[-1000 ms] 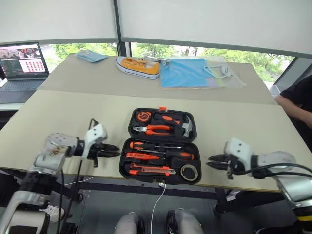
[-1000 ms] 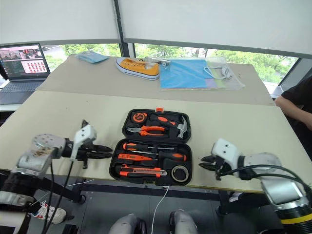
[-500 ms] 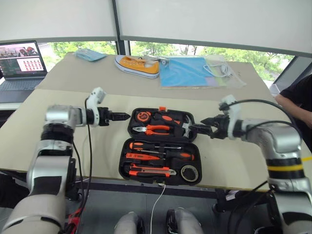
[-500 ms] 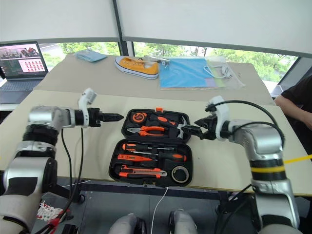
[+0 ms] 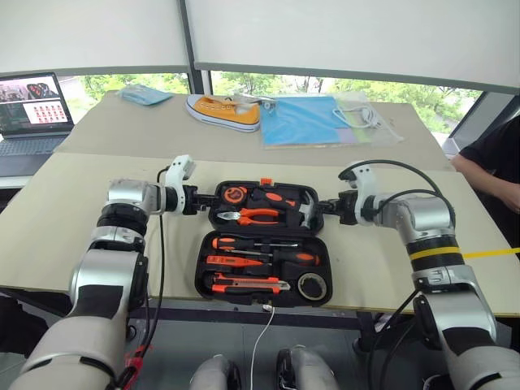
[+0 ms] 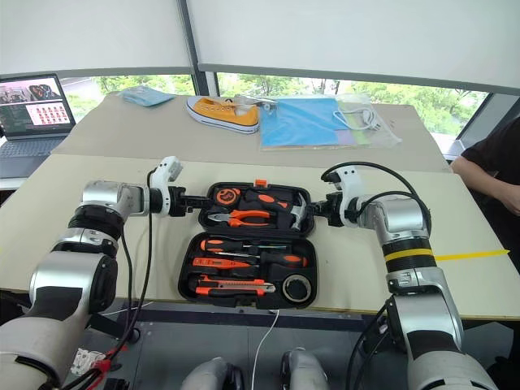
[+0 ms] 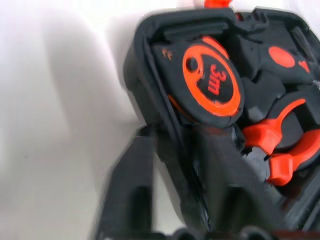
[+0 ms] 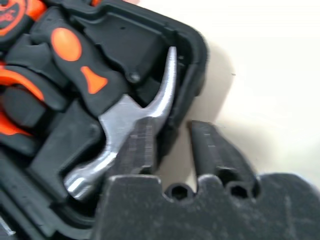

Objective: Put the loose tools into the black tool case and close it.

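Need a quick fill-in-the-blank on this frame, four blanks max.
1. The tool case lies ___ on the table.
2. The right hand is at the case corner that holds the ___.
3. The tape measure is marked ___.
4. On the far table lies a yellow ___.
Missing words: open; hammer; 3m; shoe.

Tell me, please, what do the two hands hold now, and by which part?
Both hold the black tool case: the left hand pinches the left rim of its far half, the right hand the right rim.
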